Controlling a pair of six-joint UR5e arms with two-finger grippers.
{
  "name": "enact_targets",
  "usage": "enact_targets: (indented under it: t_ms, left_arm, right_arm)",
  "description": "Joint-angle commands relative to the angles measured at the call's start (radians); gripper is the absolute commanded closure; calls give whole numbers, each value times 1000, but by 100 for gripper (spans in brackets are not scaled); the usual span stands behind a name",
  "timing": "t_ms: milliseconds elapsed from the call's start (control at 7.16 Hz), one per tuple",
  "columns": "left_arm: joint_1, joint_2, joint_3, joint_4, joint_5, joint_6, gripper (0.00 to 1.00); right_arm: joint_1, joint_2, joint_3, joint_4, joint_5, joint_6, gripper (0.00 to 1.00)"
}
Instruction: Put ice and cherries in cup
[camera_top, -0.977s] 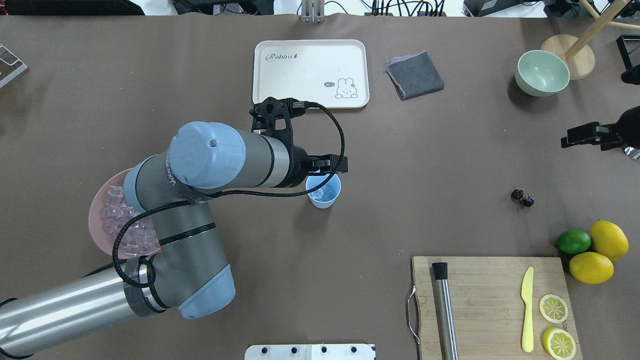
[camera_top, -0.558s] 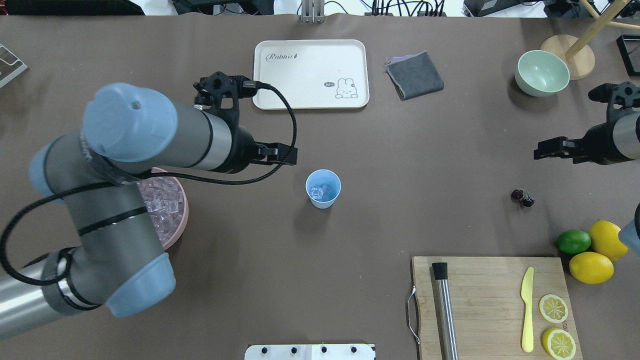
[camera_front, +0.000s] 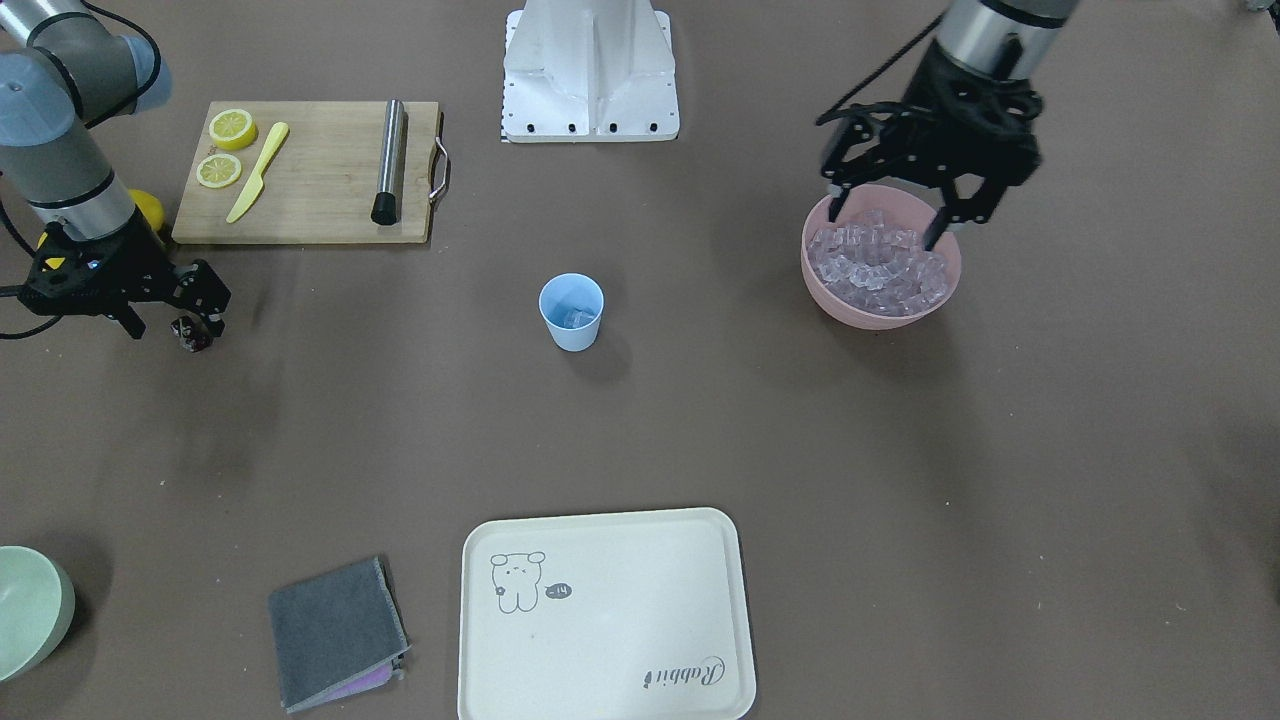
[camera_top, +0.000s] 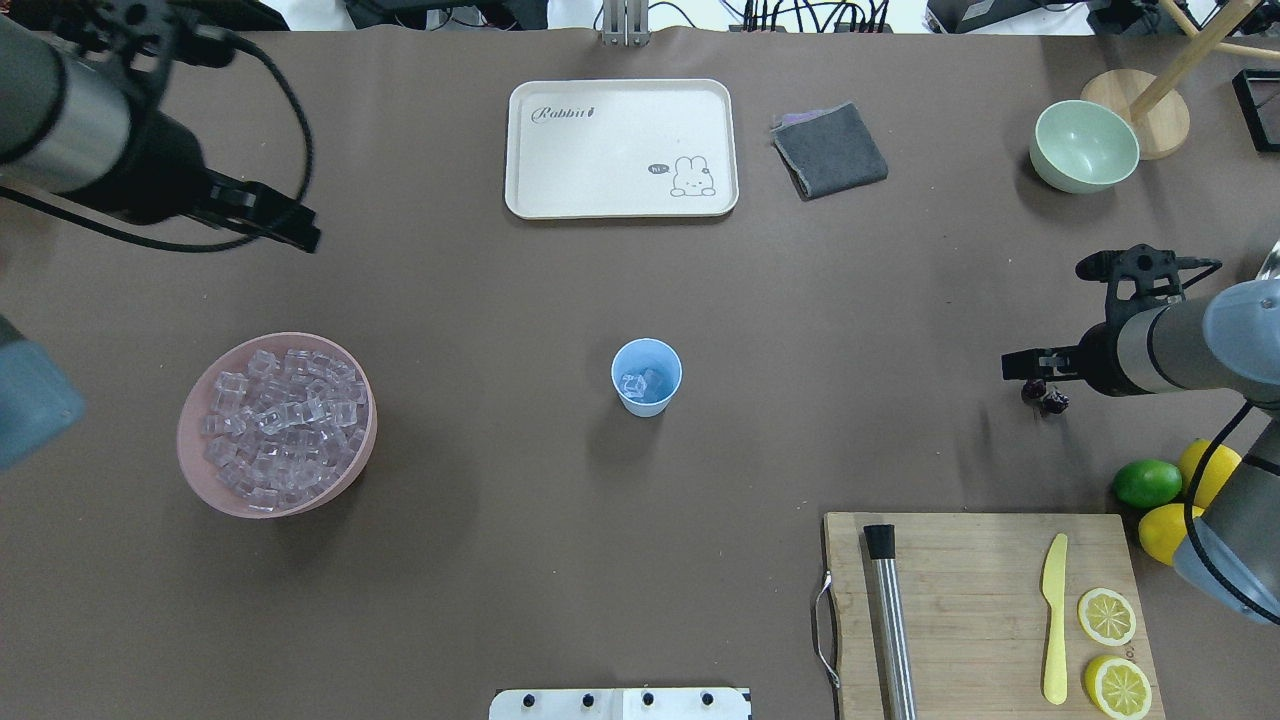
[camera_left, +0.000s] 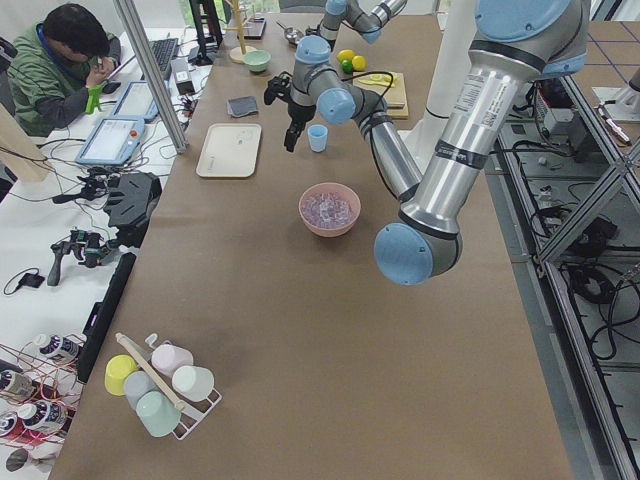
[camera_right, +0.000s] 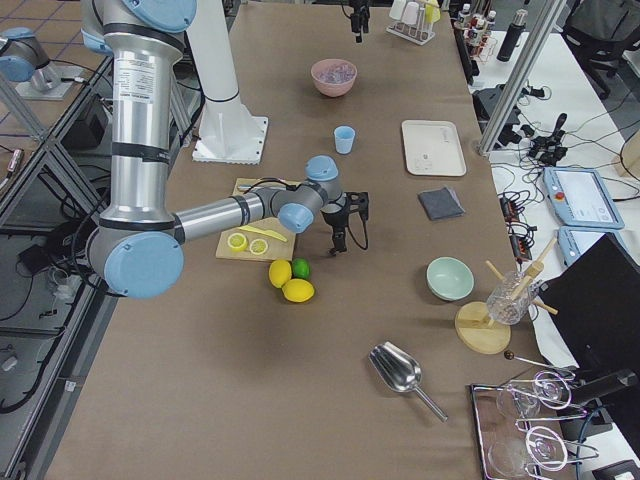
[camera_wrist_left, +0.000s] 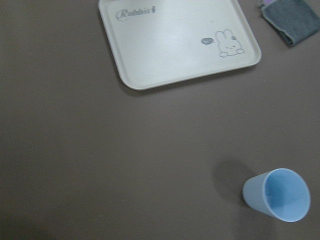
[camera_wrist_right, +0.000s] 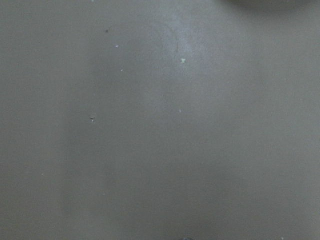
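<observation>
The light blue cup (camera_top: 646, 376) stands upright mid-table with a few ice cubes (camera_top: 640, 381) inside; it also shows in the front view (camera_front: 571, 311) and the left wrist view (camera_wrist_left: 276, 195). More ice (camera_top: 280, 420) fills the pink bowl (camera_top: 196, 470). The dark cherries (camera_top: 1047, 400) lie on the table at the right. My right gripper (camera_front: 168, 322) is open, low over the cherries (camera_front: 190, 338), with a finger on each side. My left gripper (camera_front: 883, 228) is open and empty, raised high near the pink bowl (camera_front: 822, 290).
A white rabbit tray (camera_top: 620, 145) and a grey cloth (camera_top: 830, 150) lie at the far side. A pale green bowl (camera_top: 1085, 145) stands far right. A cutting board (camera_top: 985, 610) with a muddler, yellow knife and lemon slices sits near right, beside a lime (camera_top: 1147, 483) and lemons.
My left arm has drawn back from over the cup to the far left and risen. My right arm has come in from the right edge to the cherries.
</observation>
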Motion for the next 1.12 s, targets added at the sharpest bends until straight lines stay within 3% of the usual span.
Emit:
enact_targets:
  t_ms: [0,279,558,838,977]
  left_arm:
    - [-213,155,1,14,-123,295,2]
    - [-232,201,7,12,-123,355,2]
    - [-232,212,7,9,-123,355,2]
    - [-232,212,16,6,-122,356,2]
    - [-234,214,18,6,-125,358,2]
  right_arm:
    - [-108,-13,-4,-15,-142,-14,2]
    - [-95,-1,31,-124,-151,-166,6]
    - [-75,3,30,-132,-135,-237,30]
    - [-53,1,28,-134,-128,-359,45]
    - [-49,-2,31,-134,-128,-364,59]
